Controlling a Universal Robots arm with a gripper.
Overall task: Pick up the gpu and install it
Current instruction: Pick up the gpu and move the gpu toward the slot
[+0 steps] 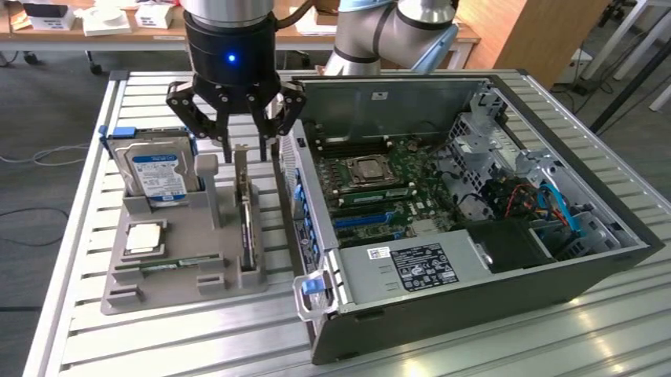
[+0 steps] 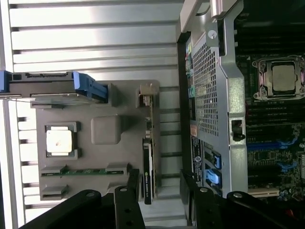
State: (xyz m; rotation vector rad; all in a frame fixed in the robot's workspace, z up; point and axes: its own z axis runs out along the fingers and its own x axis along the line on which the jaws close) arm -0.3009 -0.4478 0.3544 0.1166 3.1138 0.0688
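Grey holder (image 1: 157,294) carries the gpu (image 1: 247,224) upright along its edge nearest the computer case (image 1: 472,292); my gripper (image 1: 239,137) hovers above, spread wide, empty.

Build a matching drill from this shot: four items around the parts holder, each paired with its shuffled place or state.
Items:
1. gpu
2. hard drive
3. memory stick
4. pincer

Place or state:
A. open, above the grey holder
B. green, low in a holder slot
C. blue label, upright at a holder corner
D. dark, on edge in the holder, on the side nearest the computer case

Pairs: 1-D, 2-C, 3-B, 4-A
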